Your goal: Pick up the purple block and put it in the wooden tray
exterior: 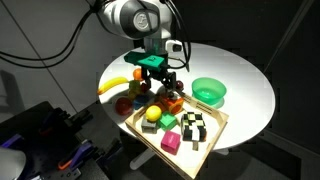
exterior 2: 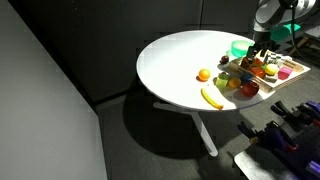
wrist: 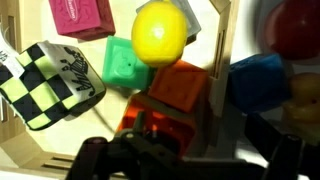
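Note:
The purple block (exterior: 171, 143) is a pinkish-magenta cube lying inside the wooden tray (exterior: 217, 124), near its front. In the wrist view it shows at the top left (wrist: 80, 15), beside a yellow ball (wrist: 160, 33) and a green cube (wrist: 127, 65). My gripper (exterior: 162, 88) hovers over the tray's far rim (wrist: 222, 60). It looks open and holds nothing. An orange block (wrist: 180, 90) lies just below its left finger. The gripper (wrist: 205, 140) is dark and partly cut off. It also shows in an exterior view (exterior 2: 258, 62) over the tray (exterior 2: 292, 70).
A checkered object (wrist: 50, 80) lies in the tray. A blue block (wrist: 258, 85) and red fruit (wrist: 300, 30) lie outside its rim. A green bowl (exterior: 209, 92) stands beside the tray. A banana (exterior: 115, 84) lies at the table's edge.

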`<state>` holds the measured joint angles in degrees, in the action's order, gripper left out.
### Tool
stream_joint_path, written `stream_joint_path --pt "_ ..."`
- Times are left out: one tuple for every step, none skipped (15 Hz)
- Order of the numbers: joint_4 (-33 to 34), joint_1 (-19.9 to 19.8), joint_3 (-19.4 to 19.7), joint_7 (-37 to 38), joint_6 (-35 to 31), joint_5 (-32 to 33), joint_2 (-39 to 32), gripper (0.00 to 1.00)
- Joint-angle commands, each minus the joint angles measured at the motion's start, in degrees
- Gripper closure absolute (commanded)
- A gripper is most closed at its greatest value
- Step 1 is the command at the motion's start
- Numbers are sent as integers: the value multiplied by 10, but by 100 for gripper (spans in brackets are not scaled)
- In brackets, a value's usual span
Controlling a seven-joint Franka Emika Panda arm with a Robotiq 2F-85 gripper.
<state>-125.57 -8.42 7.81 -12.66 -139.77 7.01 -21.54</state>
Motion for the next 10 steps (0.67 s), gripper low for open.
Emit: stream_joint_path --pt "-9 6 -2 4 14 24 35 0" --pt "0 -1 -5 1 3 10 14 0" --pt "0 0 -5 1 5 11 19 0" --pt "-1 1 -6 1 6 12 22 0" --pt "-1 1 -6 1 6 12 23 0" --pt "-2 1 -6 1 6 12 23 0" --pt "-2 1 -6 1 6 12 23 0" --pt "-3 1 -6 1 6 12 23 0" --pt "-3 1 -6 1 6 12 23 0" --pt "-3 1 -6 1 6 12 23 0"
